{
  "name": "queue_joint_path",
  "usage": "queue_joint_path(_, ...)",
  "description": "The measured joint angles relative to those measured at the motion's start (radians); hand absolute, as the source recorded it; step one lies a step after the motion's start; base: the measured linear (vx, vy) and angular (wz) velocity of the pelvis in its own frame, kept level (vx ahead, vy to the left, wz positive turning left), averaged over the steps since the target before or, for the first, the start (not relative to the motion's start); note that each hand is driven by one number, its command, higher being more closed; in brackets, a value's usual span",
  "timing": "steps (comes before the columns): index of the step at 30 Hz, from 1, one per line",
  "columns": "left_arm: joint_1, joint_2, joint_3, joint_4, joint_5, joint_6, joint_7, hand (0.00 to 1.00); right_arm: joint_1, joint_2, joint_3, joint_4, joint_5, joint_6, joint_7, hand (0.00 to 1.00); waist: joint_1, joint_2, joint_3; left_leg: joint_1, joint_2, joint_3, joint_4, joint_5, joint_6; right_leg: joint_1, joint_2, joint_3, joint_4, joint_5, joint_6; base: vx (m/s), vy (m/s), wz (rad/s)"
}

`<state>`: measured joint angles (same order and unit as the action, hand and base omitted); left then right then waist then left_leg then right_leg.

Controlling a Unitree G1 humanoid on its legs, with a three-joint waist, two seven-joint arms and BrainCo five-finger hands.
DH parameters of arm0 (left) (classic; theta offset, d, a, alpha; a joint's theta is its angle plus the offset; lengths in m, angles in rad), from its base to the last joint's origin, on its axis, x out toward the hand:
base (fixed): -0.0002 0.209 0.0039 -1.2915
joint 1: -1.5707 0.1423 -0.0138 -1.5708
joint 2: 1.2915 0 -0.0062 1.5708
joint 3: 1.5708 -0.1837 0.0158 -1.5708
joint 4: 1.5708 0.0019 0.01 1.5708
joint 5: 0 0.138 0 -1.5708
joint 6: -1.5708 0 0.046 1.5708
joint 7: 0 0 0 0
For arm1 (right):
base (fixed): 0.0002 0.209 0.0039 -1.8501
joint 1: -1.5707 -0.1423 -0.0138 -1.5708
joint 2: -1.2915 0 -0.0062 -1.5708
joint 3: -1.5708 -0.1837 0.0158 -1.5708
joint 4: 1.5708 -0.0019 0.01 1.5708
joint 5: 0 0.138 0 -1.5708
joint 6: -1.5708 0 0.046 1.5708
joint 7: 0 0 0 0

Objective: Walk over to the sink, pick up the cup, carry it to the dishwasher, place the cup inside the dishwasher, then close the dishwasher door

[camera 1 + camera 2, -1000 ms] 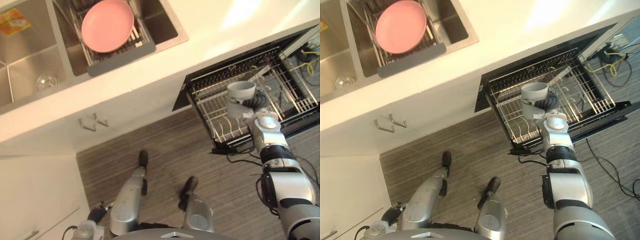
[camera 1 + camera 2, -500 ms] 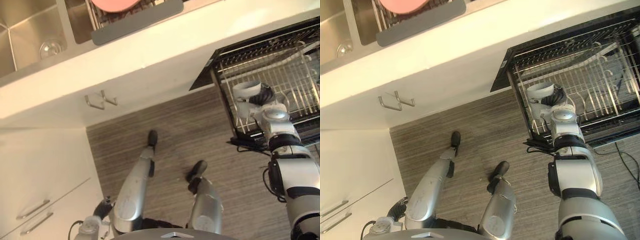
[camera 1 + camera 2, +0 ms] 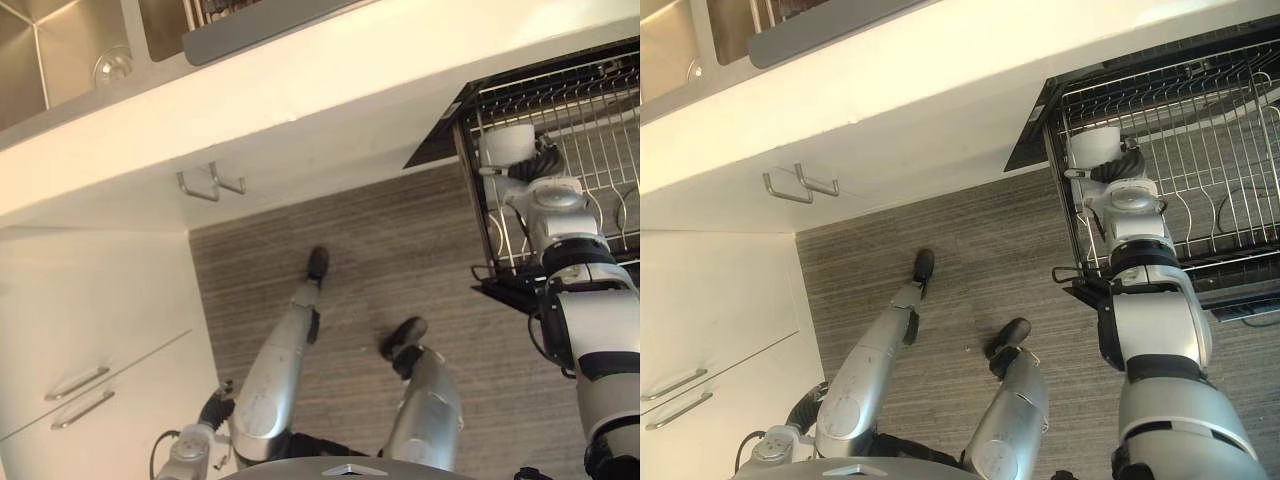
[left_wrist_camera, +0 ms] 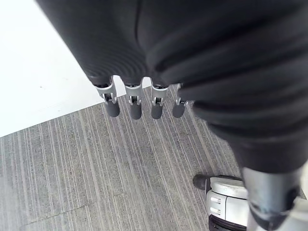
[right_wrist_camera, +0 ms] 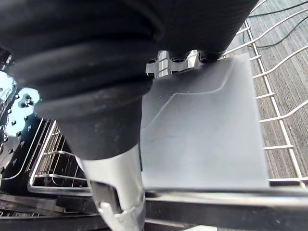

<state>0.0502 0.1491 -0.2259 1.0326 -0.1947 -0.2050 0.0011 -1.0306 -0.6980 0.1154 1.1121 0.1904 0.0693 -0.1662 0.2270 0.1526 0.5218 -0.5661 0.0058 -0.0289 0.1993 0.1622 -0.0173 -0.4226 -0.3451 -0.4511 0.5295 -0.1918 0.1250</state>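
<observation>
Your right hand (image 3: 535, 168) was releasing cup (image 3: 507, 145) at rack (image 3: 600, 100) edge, 2 o'clock. Left hand (image 4: 134, 106) hung open, 7 o'clock. Risk: as you released there, cup could catch rim wire, tip onto floor (image 3: 380, 250)

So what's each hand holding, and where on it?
The right hand is letting go of the grey cup at its side wall, fingers spread, in the dishwasher rack. The left hand holds nothing.

Kitchen with sink (image 3: 70, 40), cabinets (image 3: 100, 330), open dishwasher (image 3: 600, 100)
</observation>
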Motion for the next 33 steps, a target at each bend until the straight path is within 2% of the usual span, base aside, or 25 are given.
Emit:
queue_joint_path(1,0.000,-0.008,0.015,0.000,-0.001,0.004,0.037,0.00,0.000,0.011,-0.003,0.000,0.007,-0.005,-0.029,0.00,-0.001,0.000,0.000,0.000,0.003,-0.001,0.010,-0.005,-0.004,0.002,0.000,0.000,0.008,-0.005,-0.001,0.00,0.000,0.00)
queue_joint_path(2,0.000,-0.010,0.020,0.000,-0.001,0.005,0.044,0.00,0.000,0.014,-0.005,-0.001,0.010,-0.007,-0.036,0.00,-0.002,0.000,0.000,0.001,0.003,-0.001,0.012,-0.005,-0.004,0.003,0.000,0.000,0.009,-0.006,-0.002,0.01,-0.036,-0.01)
queue_joint_path(4,0.000,-0.026,0.052,-0.001,-0.002,0.013,0.093,0.00,0.006,0.031,-0.046,-0.006,0.068,-0.038,-0.099,0.00,-0.007,0.000,0.000,0.017,0.006,-0.001,0.016,-0.009,-0.004,0.021,0.001,-0.001,0.012,-0.009,-0.003,0.00,0.000,0.00)
queue_joint_path(8,0.000,-0.047,0.116,-0.004,-0.023,0.036,0.128,0.00,0.072,0.062,-0.113,-0.098,0.127,-0.102,-0.172,0.00,-0.027,-0.002,0.000,0.111,0.006,0.001,-0.027,-0.006,-0.006,0.106,0.007,-0.005,-0.017,-0.011,-0.002,0.01,-0.004,-0.01)
queue_joint_path(12,0.001,-0.046,0.234,-0.063,-0.173,0.100,0.153,0.00,0.224,0.140,-0.193,-0.248,0.126,-0.163,-0.226,0.00,-0.076,-0.014,-0.004,0.254,0.015,-0.006,-0.156,0.036,-0.020,0.226,0.036,-0.027,-0.096,-0.001,0.003,0.03,-0.036,0.00)
queue_joint_path(13,0.002,-0.043,0.254,-0.063,-0.197,0.113,0.158,0.00,0.253,0.159,-0.212,-0.267,0.126,-0.166,-0.234,0.00,-0.083,-0.020,-0.010,0.273,0.017,-0.006,-0.174,0.042,-0.021,0.242,0.040,-0.029,-0.108,0.003,0.001,0.05,-0.064,0.01)
queue_joint_path(15,0.026,-0.029,0.345,-0.058,-0.246,0.158,0.159,0.00,0.396,0.248,-0.260,-0.366,0.111,-0.187,-0.274,0.00,-0.107,-0.056,-0.081,0.312,0.024,-0.004,-0.224,0.061,-0.025,0.279,0.062,-0.037,-0.156,0.019,0.013,0.12,-0.099,-0.03)
queue_joint_path(17,0.041,-0.030,0.385,-0.058,-0.246,0.163,0.157,0.00,0.484,0.283,-0.265,-0.467,0.065,-0.196,-0.288,0.00,-0.129,-0.073,-0.114,0.349,0.025,-0.002,-0.226,0.059,-0.029,0.339,0.075,-0.049,-0.202,0.033,0.018,0.14,-0.098,0.01)
queue_joint_path(18,0.056,-0.031,0.392,-0.058,-0.246,0.163,0.154,0.00,0.532,0.298,-0.265,-0.532,0.042,-0.197,-0.294,0.00,-0.139,-0.080,-0.152,0.377,0.026,0.001,-0.240,0.058,-0.031,0.374,0.085,-0.053,-0.236,0.043,0.023,0.10,-0.078,0.00)
queue_joint_path(20,0.085,-0.036,0.411,-0.062,-0.259,0.160,0.143,0.00,0.606,0.319,-0.266,-0.658,0.041,-0.218,-0.283,0.00,-0.148,-0.084,-0.217,0.420,0.031,0.006,-0.270,0.059,-0.035,0.424,0.103,-0.056,-0.292,0.060,0.028,0.09,-0.082,-0.07)
queue_joint_path(22,0.111,-0.041,0.435,-0.079,-0.278,0.160,0.138,0.00,0.699,0.354,-0.285,-0.836,0.063,-0.254,-0.221,0.00,-0.151,-0.090,-0.275,0.455,0.040,0.008,-0.276,0.051,-0.048,0.481,0.127,-0.059,-0.359,0.080,0.028,0.07,-0.105,-0.09)
queue_joint_path(25,0.128,-0.060,0.462,-0.077,-0.282,0.177,0.137,0.00,0.779,0.391,-0.286,-0.920,0.084,-0.270,-0.163,0.00,-0.165,-0.098,-0.300,0.481,0.053,-0.001,-0.276,0.048,-0.053,0.533,0.153,-0.082,-0.401,0.088,0.024,-0.02,-0.056,0.10)
queue_joint_path(27,0.141,-0.077,0.463,-0.075,-0.250,0.202,0.136,0.00,0.834,0.427,-0.286,-0.956,0.105,-0.272,-0.161,0.00,-0.171,-0.105,-0.314,0.482,0.061,0.001,-0.276,0.047,-0.053,0.547,0.162,-0.096,-0.406,0.086,0.019,-0.09,-0.038,0.21)
queue_joint_path(30,0.170,-0.113,0.462,-0.069,-0.125,0.229,0.121,0.00,0.905,0.474,-0.284,-1.032,0.224,-0.275,-0.126,0.00,-0.175,-0.105,-0.317,0.503,0.071,0.016,-0.277,0.038,-0.053,0.570,0.168,-0.104,-0.396,0.079,0.014,-0.07,-0.014,0.11)
queue_joint_path(32,0.183,-0.111,0.461,-0.060,-0.117,0.241,0.120,0.00,0.938,0.487,-0.286,-1.069,0.320,-0.276,-0.078,0.00,-0.185,-0.103,-0.322,0.521,0.085,0.119,-0.280,0.023,-0.029,0.594,0.158,-0.114,-0.391,0.069,0.020,-0.09,0.005,0.16)
queue_joint_path(33,0.191,-0.111,0.459,-0.052,-0.124,0.250,0.120,0.00,0.957,0.489,-0.287,-1.084,0.381,-0.273,-0.022,0.00,-0.196,-0.100,-0.334,0.531,0.085,0.178,-0.281,0.015,-0.017,0.604,0.149,-0.125,-0.391,0.065,0.027,-0.03,0.023,0.23)
